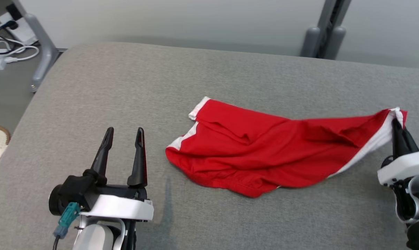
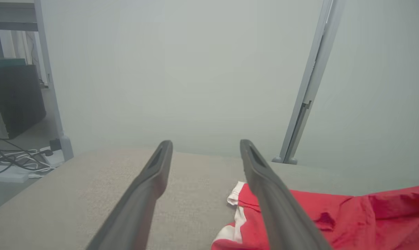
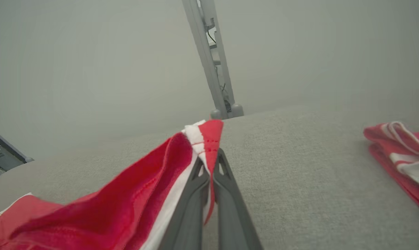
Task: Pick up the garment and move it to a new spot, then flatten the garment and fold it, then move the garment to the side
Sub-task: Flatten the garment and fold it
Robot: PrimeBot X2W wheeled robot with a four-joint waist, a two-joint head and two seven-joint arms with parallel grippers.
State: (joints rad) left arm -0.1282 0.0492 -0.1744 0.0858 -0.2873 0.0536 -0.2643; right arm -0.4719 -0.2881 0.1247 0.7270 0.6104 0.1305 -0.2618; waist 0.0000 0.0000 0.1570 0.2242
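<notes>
A red garment (image 1: 265,149) with white trim lies crumpled across the grey padded table (image 1: 126,86), right of centre. Its right corner is lifted off the surface, pinched in my right gripper (image 1: 398,123), which is shut on the white-edged hem (image 3: 204,139). The cloth stretches from that corner down to the left, where the rest rests on the table. My left gripper (image 1: 124,133) hovers open to the left of the garment, with nothing between its fingers (image 2: 150,180). The garment's near white-trimmed edge (image 2: 239,211) lies just right of that gripper.
A second red-and-white folded cloth (image 3: 400,156) lies on the table to the right of my right gripper. Grey frame posts (image 1: 322,31) stand behind the table's far edge. Cables and a power strip (image 1: 2,48) lie on the floor at far left.
</notes>
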